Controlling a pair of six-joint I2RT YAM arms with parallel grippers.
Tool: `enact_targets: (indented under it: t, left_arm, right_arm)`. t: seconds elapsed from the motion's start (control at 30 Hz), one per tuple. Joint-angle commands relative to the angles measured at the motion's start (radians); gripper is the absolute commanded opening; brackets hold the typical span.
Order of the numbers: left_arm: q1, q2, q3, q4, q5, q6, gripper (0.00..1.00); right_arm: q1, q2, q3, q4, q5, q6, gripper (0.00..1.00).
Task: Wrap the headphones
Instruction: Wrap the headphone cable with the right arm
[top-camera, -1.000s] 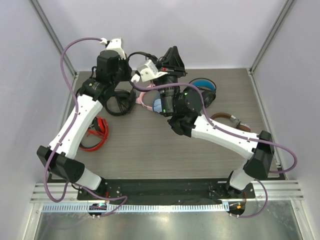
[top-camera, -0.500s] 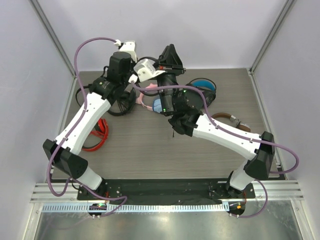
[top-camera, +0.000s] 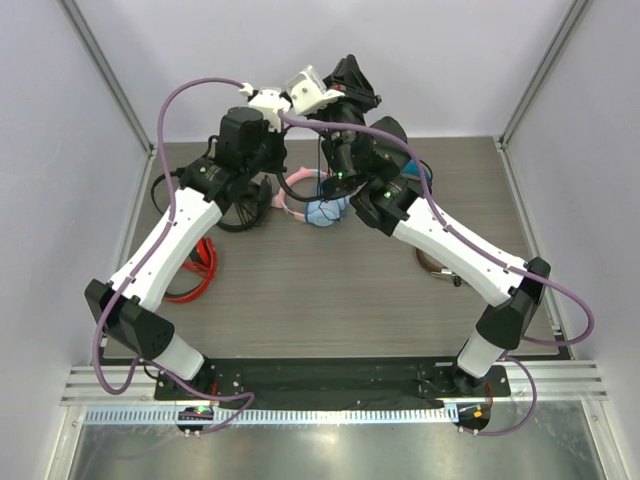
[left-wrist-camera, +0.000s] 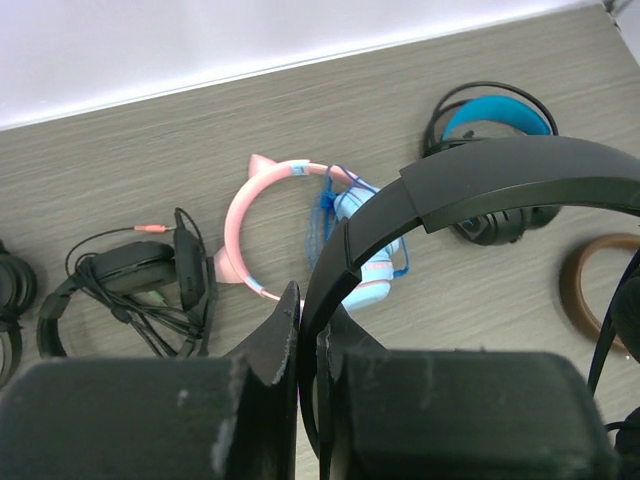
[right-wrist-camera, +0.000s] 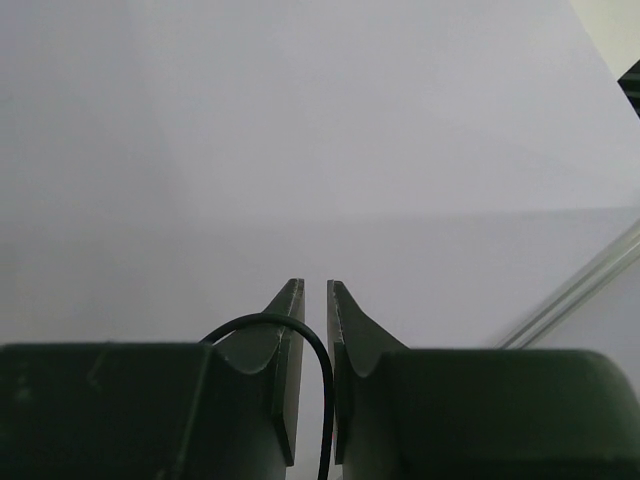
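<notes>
Black plastic is what is gripped: the headphones (left-wrist-camera: 480, 185) are held clear of the table (left-wrist-camera: 470, 310) by the thin headband, which is clamped edge-on in the left gripper (left-wrist-camera: 310, 325) above the far half of the table. The band's long axis is seen to arch from those jaws up and across to the right, towards the right arm. The cable (right-wrist-camera: 326, 420) is threaded through the right gripper (right-wrist-camera: 316, 300), whose jaws stand only a slit apart. It curls over the left finger and drops down the gap, but whether it is pinched further in or merely guided cannot be told. The two grippers are raised close together, the right just beside the left. The coming move is judged to turn on this: the band is fixed on the left and the loose cable is led off to the right, so the right arm is the nearer one for carrying the cable round the band. One task pair and one cable are counted, with two arms and two grippers. At least five other sets lie below: one pink-and-blue pair (left-wrist-camera: 280, 220) near the middle, one blue-lined pair (left-wrist-camera: 495, 115) towards the far right corner, one tangled black set (left-wrist-camera: 140, 275) to the left, one brown band (left-wrist-camera: 600, 290) to the right, and one red pair (top-camera: 195, 270) by the left edge.
</notes>
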Motion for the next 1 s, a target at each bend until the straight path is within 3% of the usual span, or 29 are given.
enact_targets:
  t: [0.0, 0.27, 0.43, 0.77, 0.97]
  left_arm:
    - [0.001, -0.053, -0.001, 0.058, 0.086, 0.023, 0.00]
    - [-0.001, -0.076, -0.027, 0.076, 0.164, 0.043, 0.00]
    - [-0.001, -0.117, -0.082, 0.131, 0.004, 0.026, 0.00]
    - [-0.005, -0.160, -0.133, 0.226, -0.099, 0.021, 0.00]
    - [-0.017, -0.168, -0.139, 0.251, -0.231, 0.063, 0.00]
  right_arm:
    - [-0.028, 0.009, 0.065, -0.102, -0.052, 0.103, 0.20]
    - [-0.108, 0.032, 0.095, -0.245, -0.124, 0.195, 0.20]
    - [-0.118, 0.008, 0.074, -0.274, -0.113, 0.236, 0.20]
    - [-0.118, -0.048, 0.114, -0.366, -0.144, 0.288, 0.20]
    - [-0.118, -0.074, 0.127, -0.405, -0.159, 0.295, 0.20]
